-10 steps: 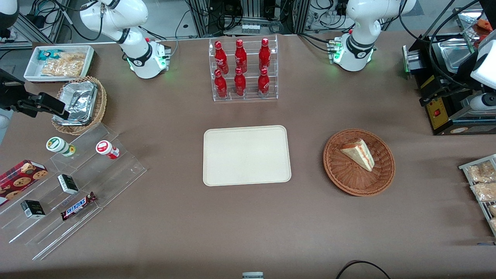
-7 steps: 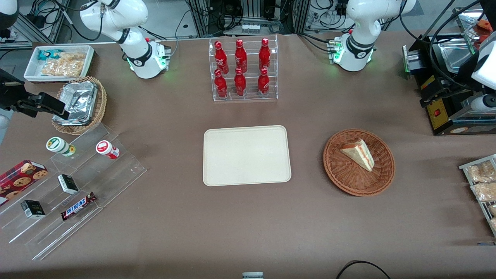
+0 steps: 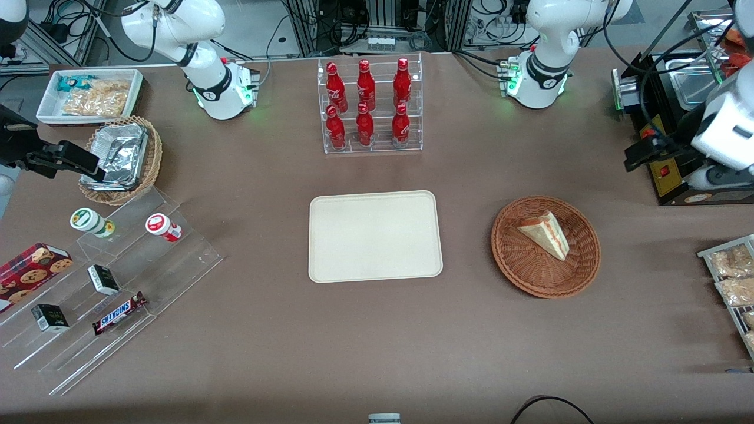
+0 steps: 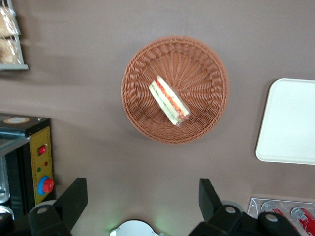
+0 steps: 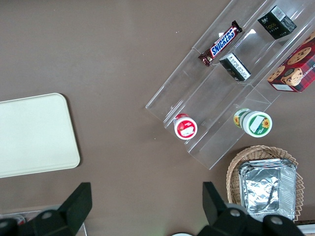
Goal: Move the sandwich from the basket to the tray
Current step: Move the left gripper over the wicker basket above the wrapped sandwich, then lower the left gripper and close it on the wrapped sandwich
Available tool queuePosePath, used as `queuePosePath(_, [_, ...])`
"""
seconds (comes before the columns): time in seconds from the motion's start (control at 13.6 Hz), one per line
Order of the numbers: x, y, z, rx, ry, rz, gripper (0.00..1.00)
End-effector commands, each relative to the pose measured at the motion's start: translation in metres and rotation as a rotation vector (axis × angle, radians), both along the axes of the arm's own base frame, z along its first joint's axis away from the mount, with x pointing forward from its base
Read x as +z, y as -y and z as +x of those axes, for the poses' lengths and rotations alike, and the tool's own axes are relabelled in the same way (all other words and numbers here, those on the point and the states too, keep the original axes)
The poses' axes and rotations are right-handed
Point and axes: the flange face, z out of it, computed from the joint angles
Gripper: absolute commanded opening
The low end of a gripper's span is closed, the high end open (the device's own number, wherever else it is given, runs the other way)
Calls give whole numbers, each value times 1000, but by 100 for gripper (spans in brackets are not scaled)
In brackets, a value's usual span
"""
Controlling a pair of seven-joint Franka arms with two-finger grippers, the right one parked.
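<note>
The sandwich (image 3: 545,234), a pale wedge with red and green layers, lies in the round reddish-brown basket (image 3: 577,277), and it also shows as the sandwich (image 4: 168,100) in the basket (image 4: 206,59) in the left wrist view. The cream tray (image 3: 374,235) lies flat at mid-table beside the basket; an edge of this tray (image 4: 290,120) shows from the wrist. My left gripper (image 3: 642,154) hangs above the table, farther from the front camera than the basket and toward the working arm's end. The gripper (image 4: 142,196) is open, its fingers (image 4: 74,196) wide apart with only bare table between them.
A black machine with a red button (image 3: 668,174) stands by the gripper. A rack of bagged snacks (image 3: 733,282) sits at the working arm's end. A clear rack of red bottles (image 3: 370,106) stands farther back than the tray. Acrylic steps with snacks (image 3: 106,277) fill the parked arm's end.
My left arm has swung in from the table's end toward the basket, and the gripper now hangs closer to it. The sandwich, basket and tray have not moved.
</note>
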Motion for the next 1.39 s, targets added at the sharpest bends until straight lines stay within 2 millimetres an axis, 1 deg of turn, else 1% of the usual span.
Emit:
queuePosePath(0.0, [-46,16,12,88,-19,9,100])
queuePosePath(0.07, [-69,24,12,161,-6,22,100])
queuePosePath(0.22, [-116,41,7,300,46,40,100])
queuePosePath(0.37, [-148,48,4,493,101,43,100])
queuePosePath(0.44, [-165,58,3,599,118,44,100])
queuePosePath(0.51, [-181,66,-2,655,131,45,100])
queuePosePath(0.81, [-239,61,-23,702,150,32,100])
queuePosePath(0.88, [-252,61,-24,705,138,32,100])
queuePosePath(1.17, [-285,62,-18,709,116,19,100])
queuePosePath(1.32, [-296,58,-17,716,99,22,100])
